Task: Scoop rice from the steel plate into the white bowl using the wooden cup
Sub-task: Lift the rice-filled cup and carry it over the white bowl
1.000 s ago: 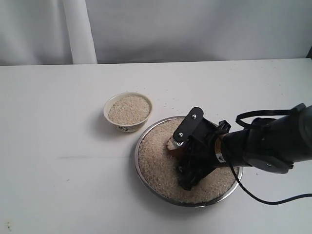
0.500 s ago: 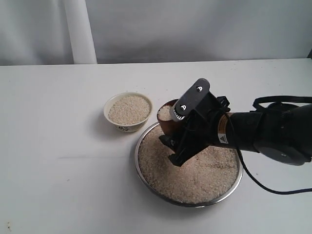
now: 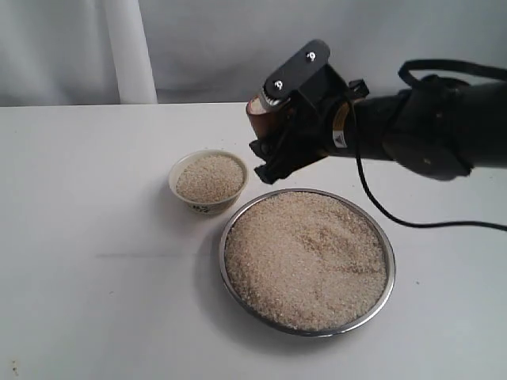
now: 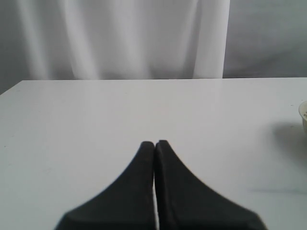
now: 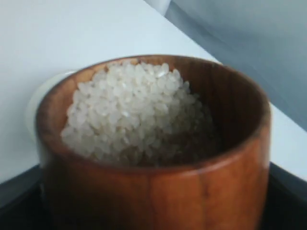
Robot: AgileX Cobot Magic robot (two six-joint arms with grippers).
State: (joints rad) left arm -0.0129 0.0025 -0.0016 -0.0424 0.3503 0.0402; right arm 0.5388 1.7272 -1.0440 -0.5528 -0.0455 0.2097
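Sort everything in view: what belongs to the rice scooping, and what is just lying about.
Belongs to the job:
- small reddish-brown wooden cup, held by the right gripper
- heaped beige rice
- wide shiny steel plate
- small cream-white ceramic bowl

Just there:
- left gripper, shut on nothing
- white table
- pale curtain
- black cable

The white bench (image 3: 95,301) is viewed obliquely from above in the exterior view. The left wrist view is aimed low across it, the small cream-white ceramic bowl (image 4: 304,115) being just caught in both. The reddish-brown wooden cup (image 5: 153,191) is framed closely by the right wrist view.
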